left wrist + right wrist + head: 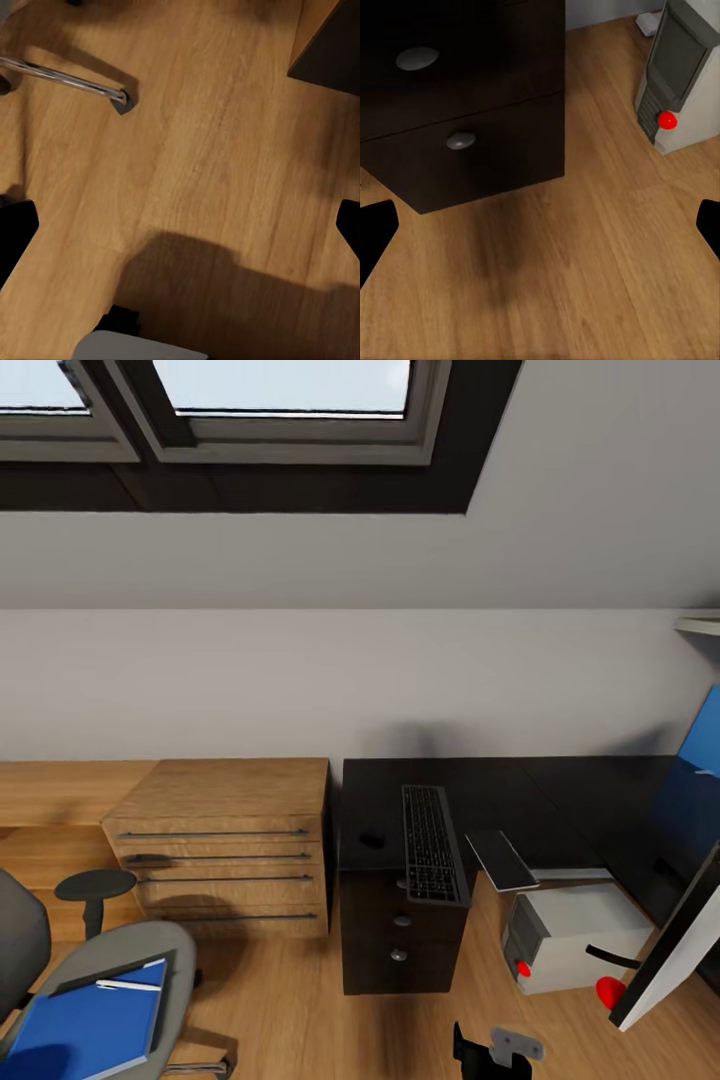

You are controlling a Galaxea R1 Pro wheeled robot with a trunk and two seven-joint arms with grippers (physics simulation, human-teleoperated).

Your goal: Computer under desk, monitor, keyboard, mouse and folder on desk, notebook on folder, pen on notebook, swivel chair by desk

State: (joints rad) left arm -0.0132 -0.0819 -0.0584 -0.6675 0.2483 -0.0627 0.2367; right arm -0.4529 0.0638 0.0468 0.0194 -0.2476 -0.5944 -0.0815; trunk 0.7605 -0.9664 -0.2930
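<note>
Desk (600,790) runs from centre to 3 o'clock in the head view. Keyboard (432,843) lies on its black top, one end hanging over the drawer-unit edge. Mouse (372,840) is on the top just beside it, at its 9 o'clock. Computer (575,935) stands upright on the floor by the desk, at about 4 o'clock; whether that counts as under the desk is doubtful. Monitor (670,950) leans at the 4 o'clock edge, white back showing, apparently not standing on the desk.

Chair (100,1000) is at 8 o'clock, well apart from the desk. Folder (85,1025) is on its seat, notebook (110,975) on the folder, pen (128,986) on top.

Judgement: keyboard and mouse roughly done; monitor, computer, folder stack and chair all left.

Left gripper (180,225): fingertips far apart over bare floor, wide, holding nothing. Right gripper (540,225): same, wide and empty, floor in front of the drawers.
</note>
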